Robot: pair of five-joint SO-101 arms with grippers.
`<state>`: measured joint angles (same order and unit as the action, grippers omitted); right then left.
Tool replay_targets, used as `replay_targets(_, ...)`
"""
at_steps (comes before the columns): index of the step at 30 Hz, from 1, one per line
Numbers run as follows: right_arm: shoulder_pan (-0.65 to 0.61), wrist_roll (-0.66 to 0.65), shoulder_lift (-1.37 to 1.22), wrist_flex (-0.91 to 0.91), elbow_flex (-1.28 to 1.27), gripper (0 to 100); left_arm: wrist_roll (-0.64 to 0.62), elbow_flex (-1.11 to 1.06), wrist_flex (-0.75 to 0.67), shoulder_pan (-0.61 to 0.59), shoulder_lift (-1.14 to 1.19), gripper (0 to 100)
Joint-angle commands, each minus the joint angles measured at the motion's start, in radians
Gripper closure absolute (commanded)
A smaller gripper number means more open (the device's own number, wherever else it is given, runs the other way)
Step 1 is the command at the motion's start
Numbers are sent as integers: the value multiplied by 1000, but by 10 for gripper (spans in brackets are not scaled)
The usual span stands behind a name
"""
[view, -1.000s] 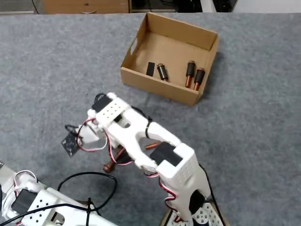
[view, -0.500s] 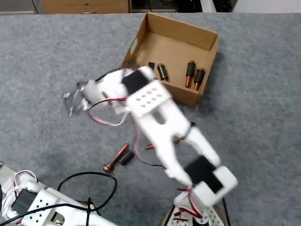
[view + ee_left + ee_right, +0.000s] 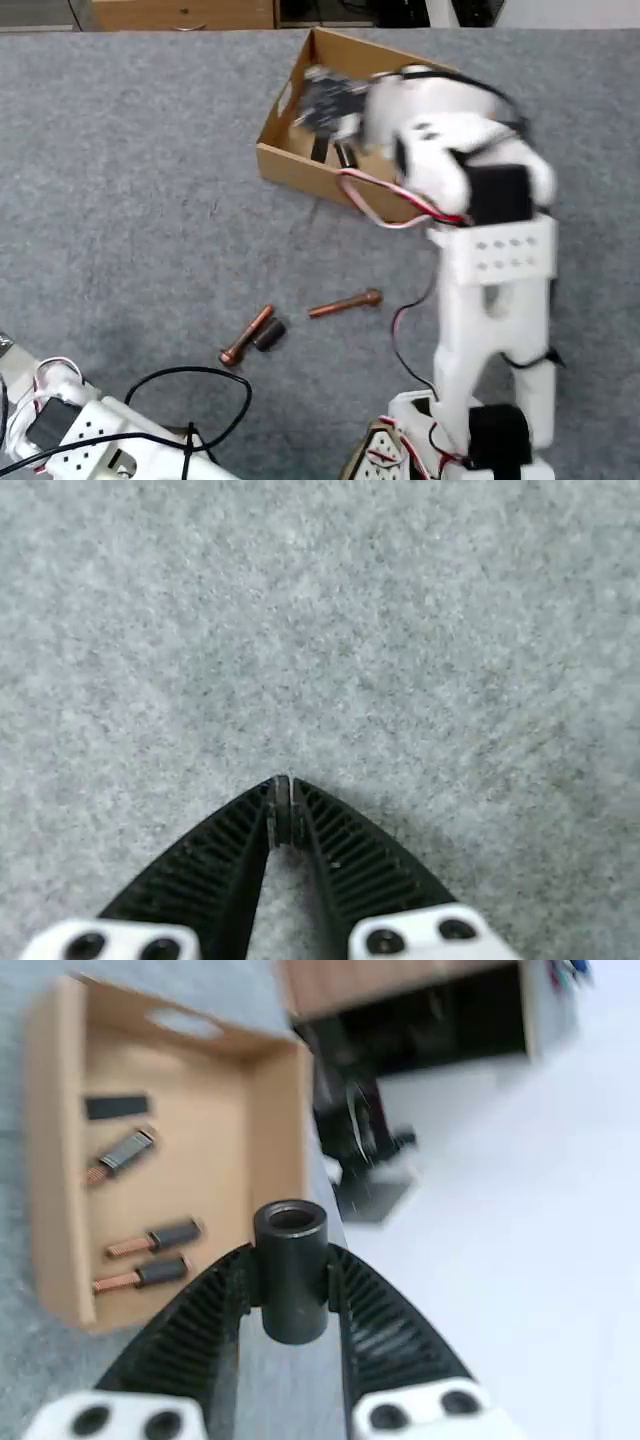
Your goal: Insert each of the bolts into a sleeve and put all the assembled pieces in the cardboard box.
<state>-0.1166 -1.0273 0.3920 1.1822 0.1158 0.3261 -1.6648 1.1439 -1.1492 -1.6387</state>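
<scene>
My right gripper (image 3: 290,1275) is shut on a black sleeve (image 3: 291,1228), held upright. In the high view this gripper (image 3: 325,97) hangs blurred over the near-left part of the cardboard box (image 3: 432,75). The box (image 3: 275,1110) holds a loose black sleeve (image 3: 118,1108) and three assembled pieces (image 3: 120,1154), (image 3: 157,1238), (image 3: 140,1276). Two copper bolts lie on the carpet: one (image 3: 345,303) alone, the other (image 3: 245,338) beside a black sleeve (image 3: 269,334). My left gripper (image 3: 282,805) is shut on nothing, just above bare carpet.
Grey carpet (image 3: 130,180) covers the table. The left arm's base (image 3: 90,445) and a black cable loop (image 3: 190,385) sit at the near-left corner. The right arm (image 3: 490,290) stands tall on the near right. Furniture lines the far edge.
The right arm has swung from the near-left carpet, up and right across the table, to above the box. The bolts it covered now show.
</scene>
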Motion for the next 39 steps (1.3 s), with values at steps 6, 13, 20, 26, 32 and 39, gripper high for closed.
replay_targets(6, 298, 574, 119, -5, -130, 998, 5, 118, 29, 35, 4, 981)
replay_targets(13, 386, 845, 176, 262, -216, 998, 0, 430, 250, 270, 8, 981)
replay_targets(20, 489, 933, 234, 439, -220, 998, -87, 635, 130, 548, 203, 981)
replay_targets(26, 567, 948, 329, 548, -222, 998, -91, 999, 167, 620, 717, 981)
replay_targets(32, 625, 944, 450, 569, -272, 998, -146, 1467, 419, 786, 1216, 981)
replay_targets(39, 627, 941, 555, 552, -371, 998, 6, 1895, 615, 1079, 1527, 981)
